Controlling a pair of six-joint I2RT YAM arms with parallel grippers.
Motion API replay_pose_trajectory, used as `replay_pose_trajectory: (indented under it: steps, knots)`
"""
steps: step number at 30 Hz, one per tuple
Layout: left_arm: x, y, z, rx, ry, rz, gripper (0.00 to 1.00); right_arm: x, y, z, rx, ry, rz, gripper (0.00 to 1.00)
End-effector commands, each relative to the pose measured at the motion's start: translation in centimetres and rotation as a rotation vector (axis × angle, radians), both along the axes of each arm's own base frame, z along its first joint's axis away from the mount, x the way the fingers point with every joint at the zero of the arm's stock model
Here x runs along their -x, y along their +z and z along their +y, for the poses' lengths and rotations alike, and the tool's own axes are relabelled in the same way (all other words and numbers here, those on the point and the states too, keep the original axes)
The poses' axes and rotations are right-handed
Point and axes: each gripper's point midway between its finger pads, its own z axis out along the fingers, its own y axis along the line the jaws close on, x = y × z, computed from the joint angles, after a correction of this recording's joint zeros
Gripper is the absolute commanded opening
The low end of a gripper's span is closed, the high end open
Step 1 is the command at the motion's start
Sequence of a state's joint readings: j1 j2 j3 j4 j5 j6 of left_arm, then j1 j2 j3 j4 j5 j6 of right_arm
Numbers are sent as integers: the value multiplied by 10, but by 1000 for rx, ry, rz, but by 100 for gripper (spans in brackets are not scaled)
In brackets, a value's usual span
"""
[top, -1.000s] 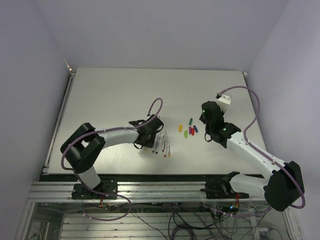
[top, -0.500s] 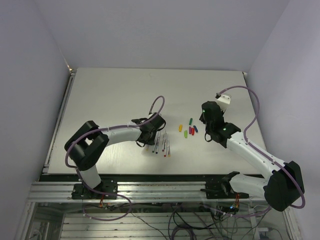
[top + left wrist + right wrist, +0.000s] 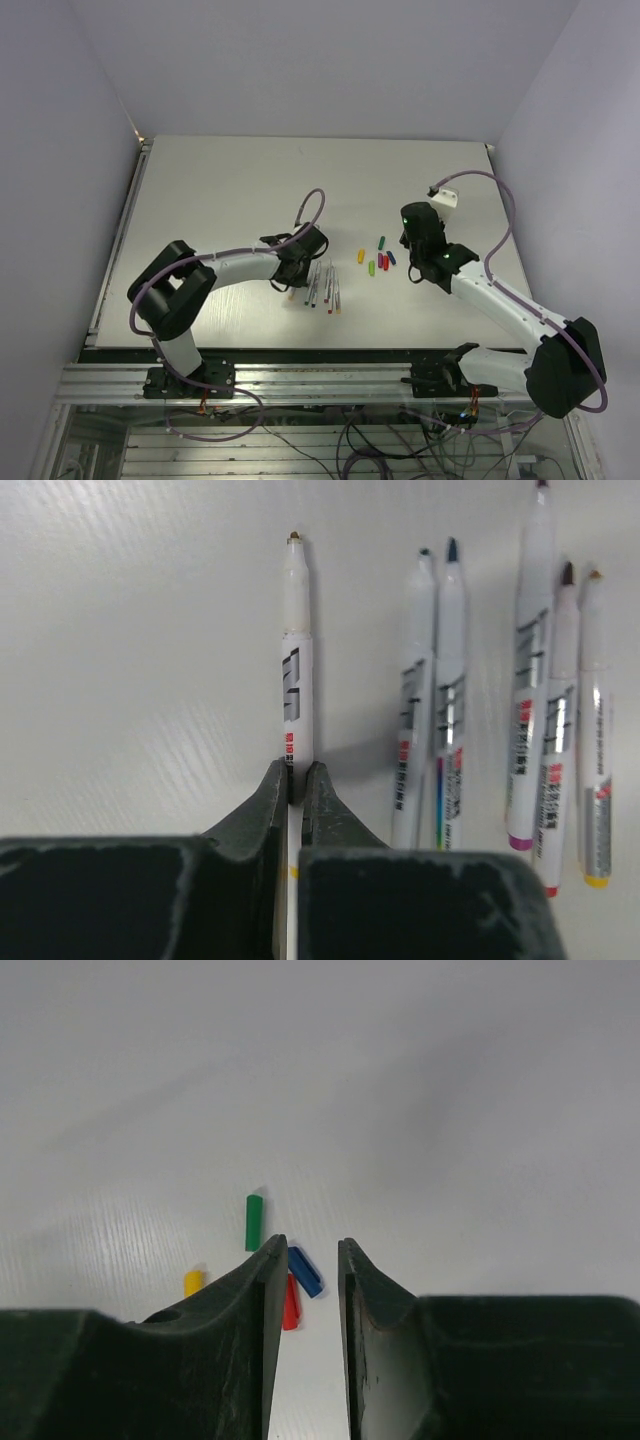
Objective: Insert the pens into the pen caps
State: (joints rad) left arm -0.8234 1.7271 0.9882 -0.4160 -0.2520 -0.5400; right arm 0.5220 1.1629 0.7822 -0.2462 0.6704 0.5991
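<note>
In the left wrist view my left gripper (image 3: 295,772) is shut on a white pen (image 3: 296,670) with an orange-brown tip, which lies flat on the table. Several more pens (image 3: 450,690) lie side by side to its right. From above, the left gripper (image 3: 299,270) sits at the left end of the row of pens (image 3: 326,288). My right gripper (image 3: 312,1250) is open and hovers over the caps with nothing between its fingers. Under its tips lie a blue cap (image 3: 306,1271) and a red cap (image 3: 291,1306). A green cap (image 3: 254,1222) and a yellow cap (image 3: 193,1282) lie further left.
Seen from above, the caps (image 3: 378,258) lie in a small cluster between the two arms, just left of the right gripper (image 3: 405,245). The white table (image 3: 230,190) has raised edges on the left and at the back. Purple cables loop over both arms.
The left gripper has closed on the leftmost pen, which now lies a little apart from the row. The right gripper's jaws have narrowed somewhat and it has shifted slightly towards the caps.
</note>
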Motion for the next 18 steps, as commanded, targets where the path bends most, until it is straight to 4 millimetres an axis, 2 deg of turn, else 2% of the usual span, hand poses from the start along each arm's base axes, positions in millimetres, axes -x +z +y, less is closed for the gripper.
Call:
replay_pose_trajectory:
  steps: [1, 6, 10, 14, 18]
  knots:
    - [-1, -19, 42, -121, 39, 57, 7, -6, -6, 7, 23, 42, 49, 25]
    - [-40, 24, 36, -78, 60, -81, 7, -13, -21, 24, 26, 123, 112, 30]
    - [-62, 55, 26, -10, 82, -177, 7, -21, -31, 44, 4, 199, 147, 33]
    - [-77, 76, 19, 64, 108, -264, 7, -29, -43, 62, -20, 256, 195, 38]
    - [-84, 92, 24, 101, 131, -350, 7, -34, -59, 82, -49, 321, 256, 36]
